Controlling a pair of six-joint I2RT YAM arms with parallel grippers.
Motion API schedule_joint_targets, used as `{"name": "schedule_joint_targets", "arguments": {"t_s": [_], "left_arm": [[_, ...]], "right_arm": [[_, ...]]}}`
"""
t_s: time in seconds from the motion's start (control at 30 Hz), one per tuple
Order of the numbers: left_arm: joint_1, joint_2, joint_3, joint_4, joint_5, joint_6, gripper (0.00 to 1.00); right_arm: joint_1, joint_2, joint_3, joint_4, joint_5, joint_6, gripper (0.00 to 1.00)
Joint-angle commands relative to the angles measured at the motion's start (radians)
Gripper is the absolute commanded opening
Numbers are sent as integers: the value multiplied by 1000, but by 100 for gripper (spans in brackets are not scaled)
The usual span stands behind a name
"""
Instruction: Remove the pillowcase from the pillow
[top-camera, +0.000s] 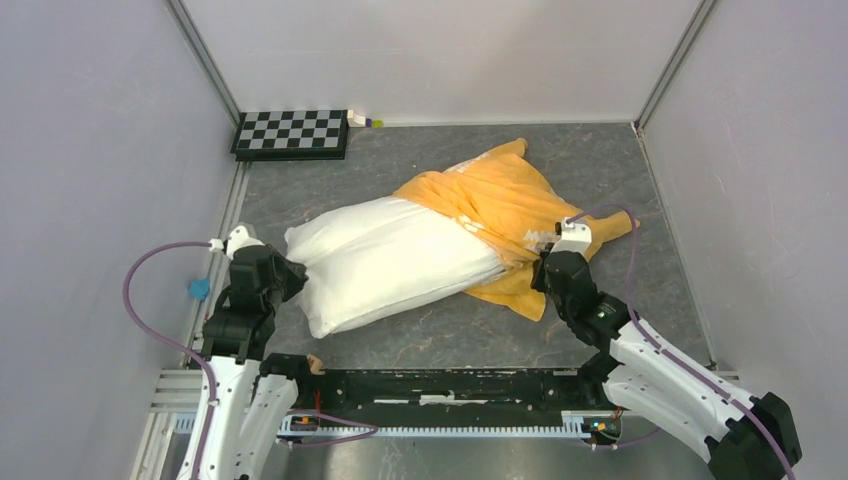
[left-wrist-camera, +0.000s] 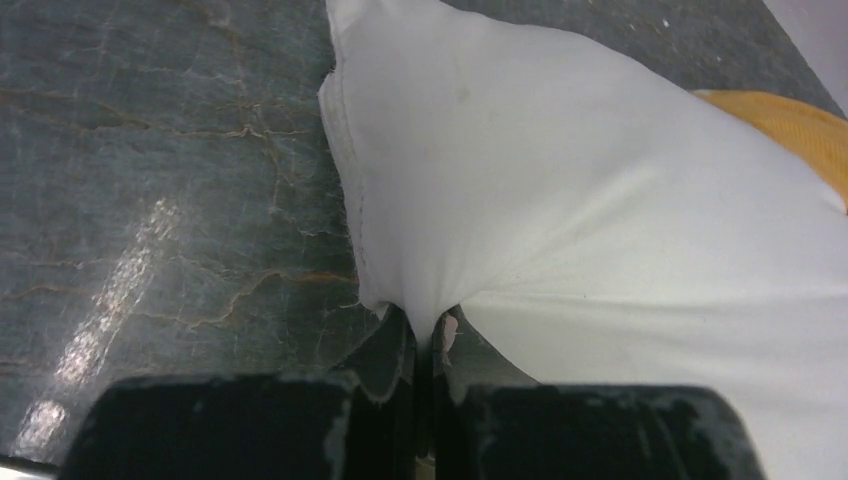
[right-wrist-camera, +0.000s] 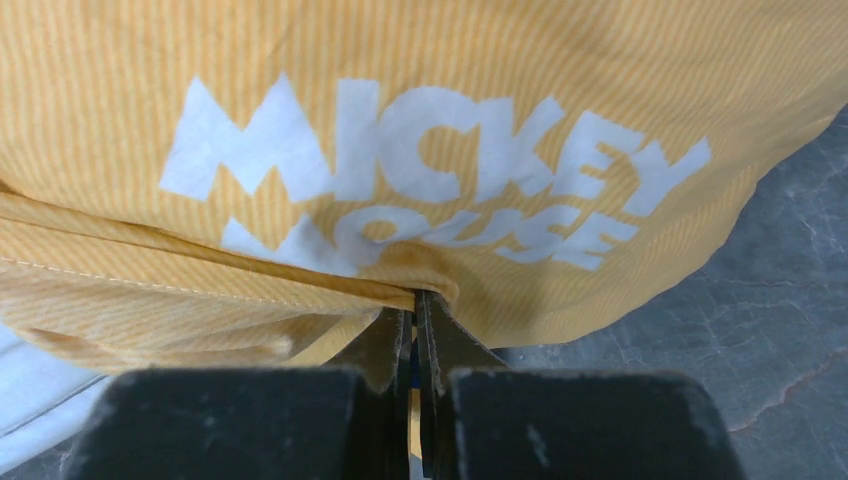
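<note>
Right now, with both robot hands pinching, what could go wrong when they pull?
The left fingers pinch only a small bit of the pillow's end, midway between its corners, so it might slip out. The right fingers hold just a fold of the pillowcase, which is bunched around the pillow's other end and could snag.

Soft, even light comes from overhead; the shadow under the pillow (top-camera: 390, 260) is faint. In the left wrist view its white looks nearly washed out, and a pale streak of glare lies on the grey table (left-wrist-camera: 130, 270). Both wrist views blur at the bottom edge, perhaps too close to focus.
</note>
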Motion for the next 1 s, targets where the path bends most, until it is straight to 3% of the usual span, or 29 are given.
{"name": "schedule_joint_targets", "arguments": {"t_s": [0.0, 0.07, 0.13, 0.17, 0.2, 0.27, 0.37, 0.47, 0.53, 0.57, 0.6, 0.83, 0.9, 0.97], "left_arm": [[35, 30, 71, -63, -511, -111, 2], [34, 68, 86, -65, -475, -95, 6], [35, 84, 75, -13, -370, -38, 18], [35, 84, 64, 31, -300, 13, 33], [34, 83, 59, 55, -257, 36, 60], [34, 72, 46, 77, -219, 43, 98], [35, 61, 33, 118, -128, 81, 100], [34, 42, 19, 177, 50, 153, 100], [34, 22, 4, 234, 254, 235, 98], [33, 12, -8, 276, 389, 276, 93], [33, 7, -15, 301, 426, 274, 93], [-4, 47, 26, 311, 490, 324, 100], [-105, 97, 93, 244, 377, 372, 100], [-283, 148, 149, 199, 194, 407, 100]], "right_arm": [[-104, -3, -1, -6, 74, -132, 0], [-104, -16, -41, 78, -71, -166, 0], [-104, -9, -54, 135, -219, -197, 0], [-104, -2, -52, 143, -260, -210, 0], [-103, 9, -47, 145, -299, -220, 0], [-104, 23, -31, 145, -357, -243, 0], [-104, 20, -16, 139, -403, -263, 0], [-104, 9, -13, 149, -465, -292, 1], [-103, 6, -8, 149, -499, -308, 1], [-104, 8, -4, 147, -510, -314, 1], [-105, 10, 0, 142, -518, -319, 1], [-104, 6, 17, 135, -568, -355, 0], [-103, -3, 17, 147, -584, -352, 0], [-103, -9, 18, 165, -606, -347, 0]]}}
